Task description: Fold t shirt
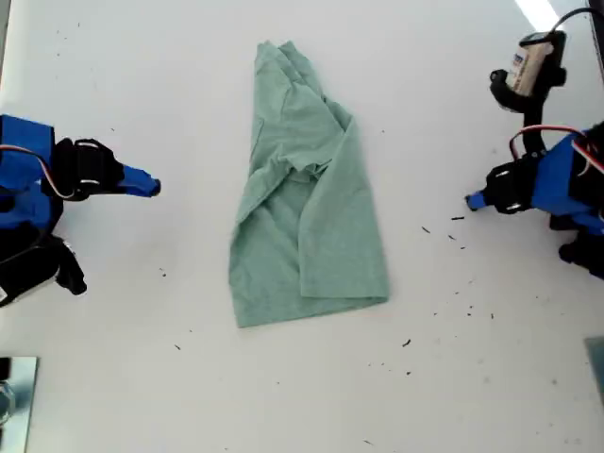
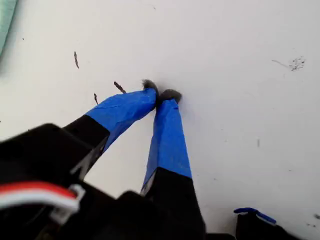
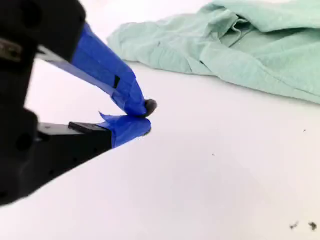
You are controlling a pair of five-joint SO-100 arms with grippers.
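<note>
The t shirt (image 1: 307,203) lies folded lengthwise mid-table (image 1: 142,377); my first gripper (image 2: 161,95) and my second gripper (image 3: 146,119), both clenched empty, sit well apart, likely clearing room.

Sage-green t shirt (image 1: 307,222) — folded lengthwise

No readable text, brand, number or sign in any view. The t shirt (image 1: 307,212) is plain, no print. A small cylinder (image 1: 528,64) at the exterior view's upper right carries a label, print too small and blurred to read.
</note>
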